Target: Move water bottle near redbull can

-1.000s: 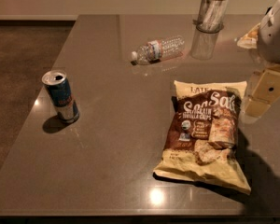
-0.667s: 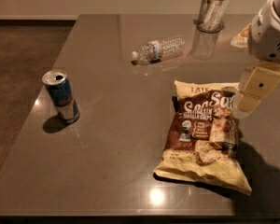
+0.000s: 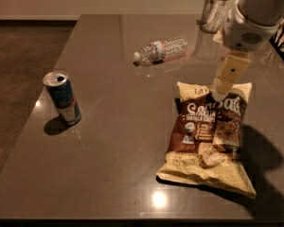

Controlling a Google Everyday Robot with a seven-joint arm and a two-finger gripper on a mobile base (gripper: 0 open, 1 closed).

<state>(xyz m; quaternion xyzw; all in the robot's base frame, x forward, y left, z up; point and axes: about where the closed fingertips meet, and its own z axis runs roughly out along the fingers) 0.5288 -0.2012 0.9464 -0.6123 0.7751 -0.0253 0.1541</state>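
The water bottle point(image 3: 160, 50), clear and ribbed with a white cap and a white-blue-red label, lies on its side at the far middle of the table, cap pointing left. The redbull can point(image 3: 62, 98), blue and silver with an open top, stands upright at the table's left side. My gripper point(image 3: 228, 74) hangs above the top edge of a chip bag, to the right of the bottle and somewhat nearer the camera. It holds nothing that I can see.
A yellow and brown chip bag point(image 3: 208, 135) lies flat at the right front. A tall clear glass tumbler point(image 3: 212, 19) stands at the back right, just right of the bottle. The dark table's point(image 3: 109, 164) left edge drops to the floor.
My arm and gripper have moved left and towards the far side, closer to the bottle. The bottle, can and chip bag have not moved.
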